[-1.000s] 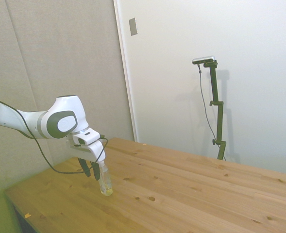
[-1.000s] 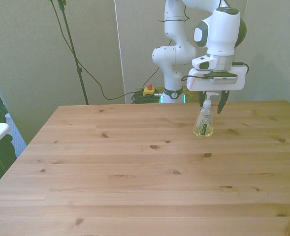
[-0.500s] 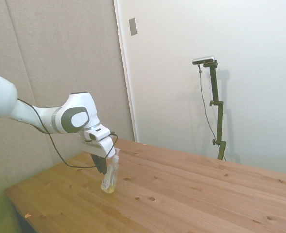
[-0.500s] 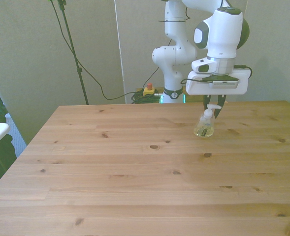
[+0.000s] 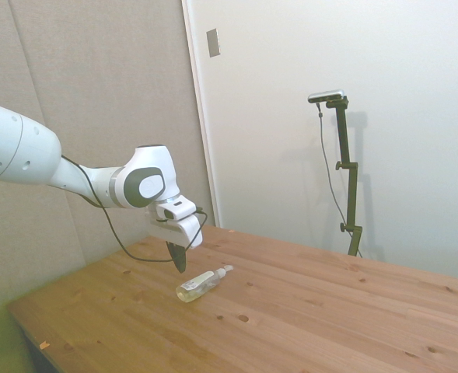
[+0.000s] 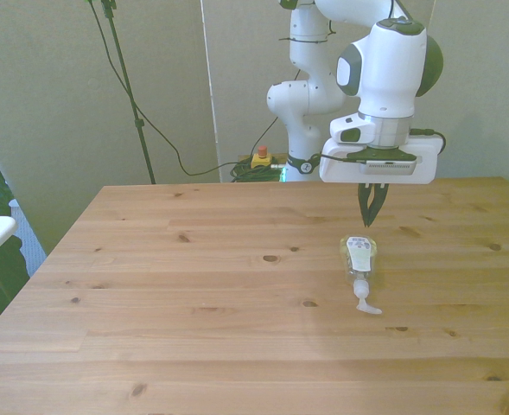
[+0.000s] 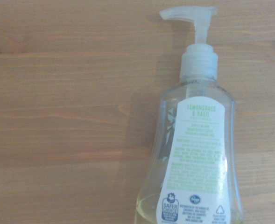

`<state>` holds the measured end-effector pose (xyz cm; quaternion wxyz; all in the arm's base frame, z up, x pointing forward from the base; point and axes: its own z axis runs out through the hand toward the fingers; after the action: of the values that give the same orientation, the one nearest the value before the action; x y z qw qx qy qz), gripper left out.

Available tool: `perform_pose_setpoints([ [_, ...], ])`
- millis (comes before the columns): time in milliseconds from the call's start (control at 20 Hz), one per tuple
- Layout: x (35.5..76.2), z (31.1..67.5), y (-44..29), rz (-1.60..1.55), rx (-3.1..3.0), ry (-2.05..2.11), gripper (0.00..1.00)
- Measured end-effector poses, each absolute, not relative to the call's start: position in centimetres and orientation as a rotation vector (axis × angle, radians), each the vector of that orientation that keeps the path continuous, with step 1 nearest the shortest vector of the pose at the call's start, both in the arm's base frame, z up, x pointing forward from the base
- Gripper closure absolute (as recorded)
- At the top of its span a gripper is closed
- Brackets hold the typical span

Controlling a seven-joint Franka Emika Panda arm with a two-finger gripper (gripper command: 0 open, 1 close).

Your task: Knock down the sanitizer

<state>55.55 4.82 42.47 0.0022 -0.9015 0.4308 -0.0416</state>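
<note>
Fingers of my gripper (image 6: 367,216) are pressing together, holding nothing, hovering just behind the sanitizer's base. I'm seeing the wrist pointing straight down. Sanitizer (image 6: 359,266) (image 5: 201,283) (image 7: 195,158) is lying flat on the table (image 6: 194,328), pump toward the camera.

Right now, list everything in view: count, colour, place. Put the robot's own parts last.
sanitizer: one, clear with pale yellowish liquid and a white pump, lying on its side on the table toward the front view's right, pump end pointing away from the gripper.
table: one, light wood, bearing only the bottle.
red button: one, on a yellow base, behind the table's far edge.
arm: one, white with grey joints, above the table.
gripper: one, dark fingers pointing down, close together, just above the bottle's base, not touching it.
</note>
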Motion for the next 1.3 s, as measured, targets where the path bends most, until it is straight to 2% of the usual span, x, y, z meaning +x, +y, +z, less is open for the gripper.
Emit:
perform_pose_setpoints([
  [650,47.3,41.9,6.6,-0.109,-2.900,1.278,1.00],
  [700,46.9,41.7,6.6,-0.111,-2.903,1.274,0.00],
  [1300,45.4,40.6,7.0,-0.089,-2.929,1.262,0.00],
])
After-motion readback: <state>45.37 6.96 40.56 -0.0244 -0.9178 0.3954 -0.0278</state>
